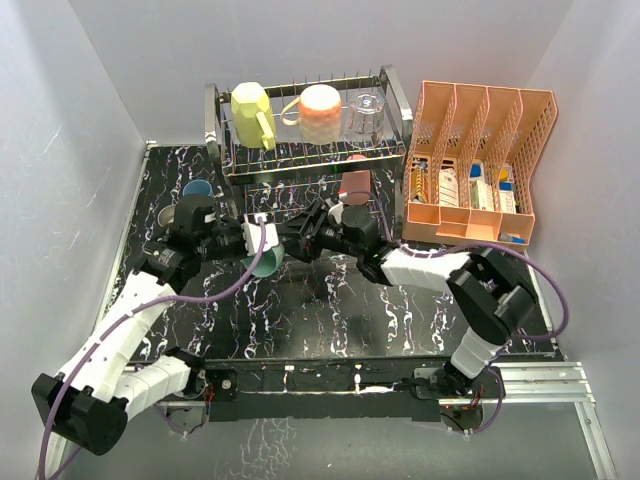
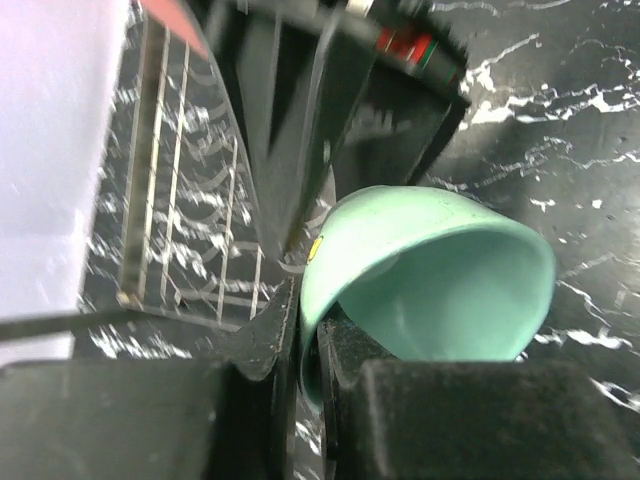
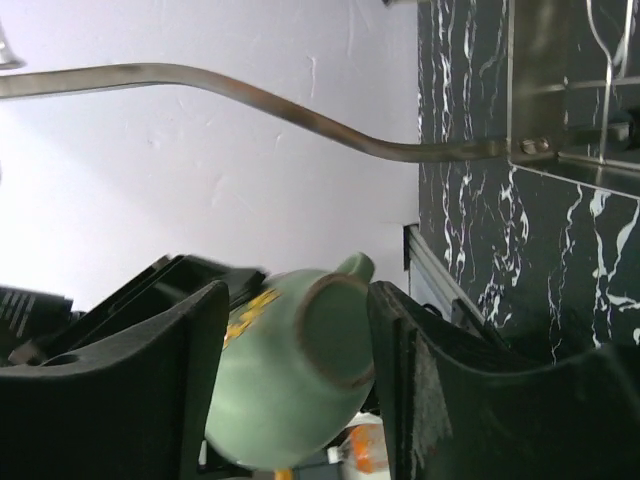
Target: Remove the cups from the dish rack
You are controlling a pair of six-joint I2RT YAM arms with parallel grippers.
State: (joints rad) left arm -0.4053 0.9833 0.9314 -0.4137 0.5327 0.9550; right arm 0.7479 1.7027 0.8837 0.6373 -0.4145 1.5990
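Seemingly, left claw [image 2: 303, 345] pinches the half-hidden teal-green cup [image 2: 450, 290].

So the left gripper [image 2: 305, 345] had the rim of the teal-green cup [image 2: 440, 280] pinched between its two fingers, mouth tipped toward the camera. A black housing [image 2: 340, 90] with a red-and-green mark sat just above the cup, the dish rack [image 2: 180, 200] wires on the far side, black marbled table [image 2: 560, 110] underneath.

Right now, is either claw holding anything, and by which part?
The left claw pinches the teal-green cup by its rim wall. The right claw straddles the same cup's base end; whether it grips cannot be told.
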